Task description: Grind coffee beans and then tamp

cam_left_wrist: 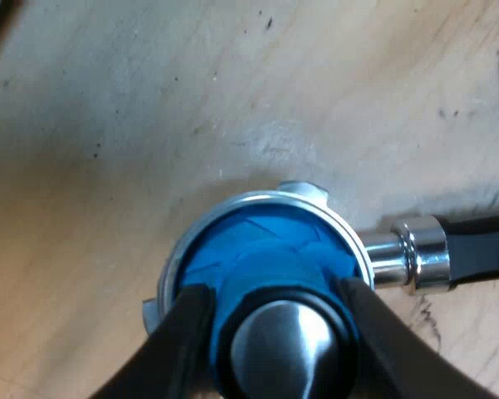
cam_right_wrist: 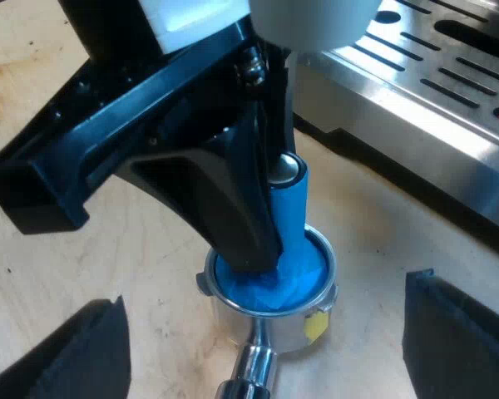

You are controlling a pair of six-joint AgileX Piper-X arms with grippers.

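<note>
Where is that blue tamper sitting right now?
The blue tamper stands in the basket of the metal holder on the wooden table, near the espresso machine; the left gripper is closed on its stem.

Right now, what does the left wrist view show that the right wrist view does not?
Left wrist view: the dark handle of the metal holder. Right wrist view: the espresso machine close by, a yellow tab on the holder, and the right gripper, jaws open, either side of the holder. Both: the blue tamper standing in the holder, with the left gripper shut on it.
</note>
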